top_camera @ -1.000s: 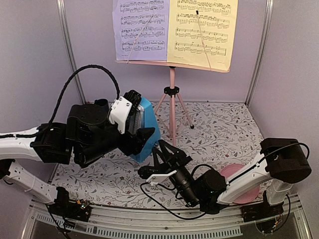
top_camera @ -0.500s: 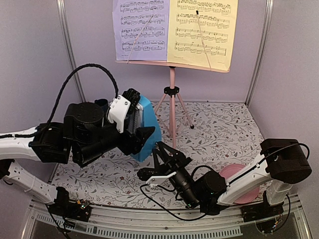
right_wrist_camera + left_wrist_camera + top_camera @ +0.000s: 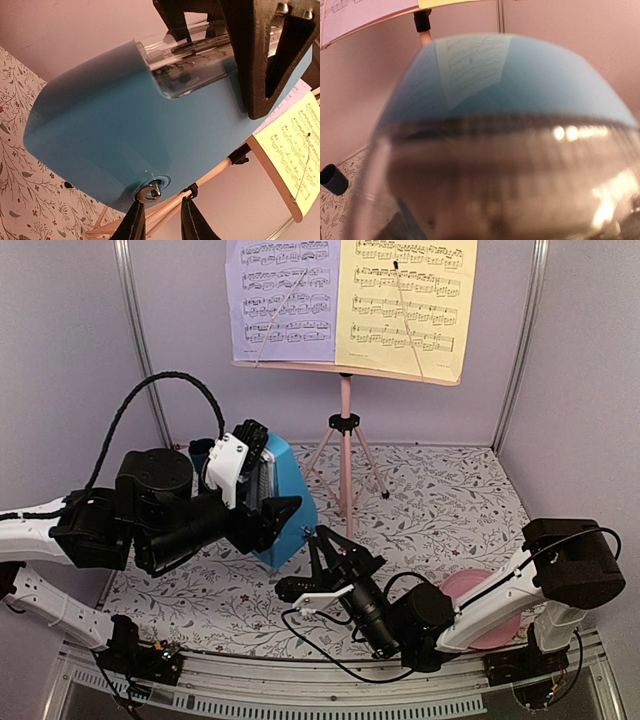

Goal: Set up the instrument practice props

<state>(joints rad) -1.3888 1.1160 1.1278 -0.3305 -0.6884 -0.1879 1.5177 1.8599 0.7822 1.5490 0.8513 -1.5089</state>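
Left of centre in the top view, the left gripper (image 3: 268, 480) is clamped on the blue pyramid metronome (image 3: 292, 490), holding it tilted over the floral mat (image 3: 440, 500). Its lower corner is clear of the mat. The right gripper (image 3: 340, 548) sits just beside its lower right edge with the jaws parted. Behind, the pink tripod music stand (image 3: 345, 440) carries the lavender sheet (image 3: 285, 300) and yellow sheet (image 3: 405, 305). The left wrist view is filled by the metronome's blue shell and blurred clear front cover (image 3: 495, 165). It shows the dark blue cup (image 3: 332, 179) but none of its own fingers. The right wrist view reveals the small metal winding key (image 3: 149, 192) low on the blue side, just above the narrow gap in the right gripper. Contact there cannot be judged. The left gripper's black finger (image 3: 265, 55) presses across the cover. The shell looks rigid, smooth and probably slippery, fairly light, and the cover seems fragile. The flat blue flanks are the safer hold, and the key calls for a fine fingertip pinch.
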